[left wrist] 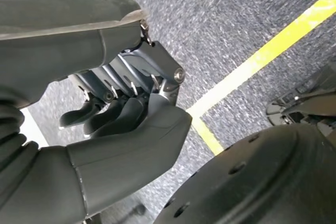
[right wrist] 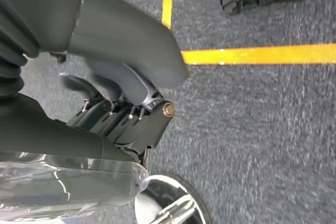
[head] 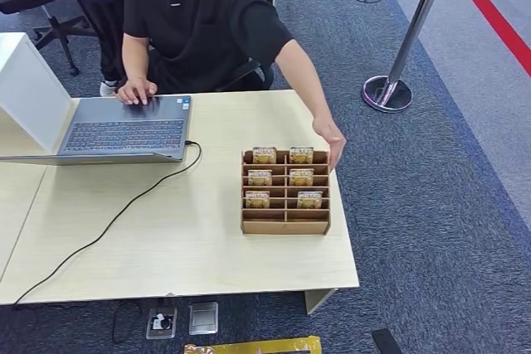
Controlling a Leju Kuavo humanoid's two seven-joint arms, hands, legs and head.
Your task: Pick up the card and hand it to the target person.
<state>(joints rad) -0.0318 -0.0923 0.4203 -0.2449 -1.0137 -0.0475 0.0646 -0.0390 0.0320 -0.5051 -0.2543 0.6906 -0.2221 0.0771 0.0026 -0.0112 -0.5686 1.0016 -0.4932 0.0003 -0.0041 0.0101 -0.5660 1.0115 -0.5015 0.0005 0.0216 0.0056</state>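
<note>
Head view: wooden card rack (head: pixel 285 223) on pale table (head: pixel 187 246), near right edge. Cards (head: pixel 264 155) stand upright in six slots, two columns, front row w/o cards. Person in black shirt (head: pixel 200 14) sits behind table; one hand on laptop (head: pixel 125 134), other hand (head: pixel 330 140) touching rack's far right corner.

Left wrist view: left hand (left wrist: pixel 118 114) over carpet, fingers curled in, holds nothing.

Right wrist view: right hand (right wrist: pixel 118 108) over carpet, fingers curled in, holds nothing.

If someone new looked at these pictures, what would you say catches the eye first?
A wooden card rack near the table's right edge, with cards in its slots. A person in black behind the table reaches a hand to the rack's far corner; the other rests on an open laptop.
</note>
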